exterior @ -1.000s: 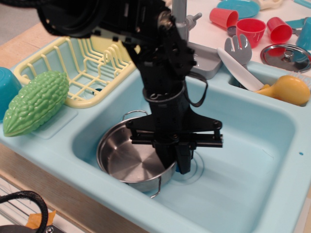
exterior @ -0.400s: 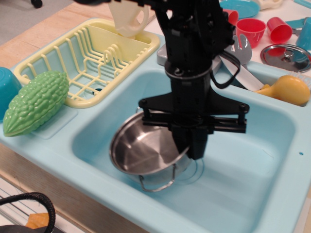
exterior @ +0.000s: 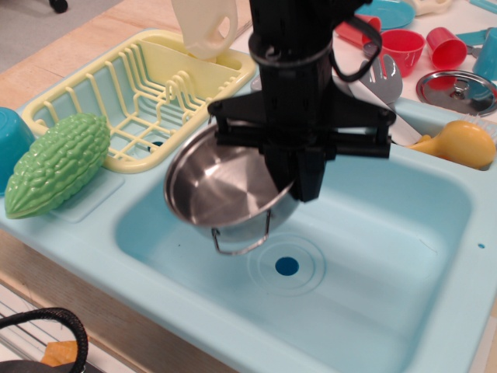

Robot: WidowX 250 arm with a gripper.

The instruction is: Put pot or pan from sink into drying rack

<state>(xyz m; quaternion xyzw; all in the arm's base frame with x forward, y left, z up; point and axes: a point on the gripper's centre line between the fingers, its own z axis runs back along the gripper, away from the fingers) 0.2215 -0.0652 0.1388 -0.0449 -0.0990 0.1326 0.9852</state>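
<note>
Partly hidden pot point(exterior: 213, 190), gripper point(exterior: 299, 183) (fingertips obscured)

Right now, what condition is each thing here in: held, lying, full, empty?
Steel pot: lifted clear of the sink floor, tilted, empty, one wire handle dangling.
Gripper: shut on the pot's rim.
Sink: no water, drain hole uncovered.
Drying rack: a cream jug in the back of it.
Green gourd toy: lying on the ledge beside the rack.
Steel lid: lying flat on the counter.
</note>
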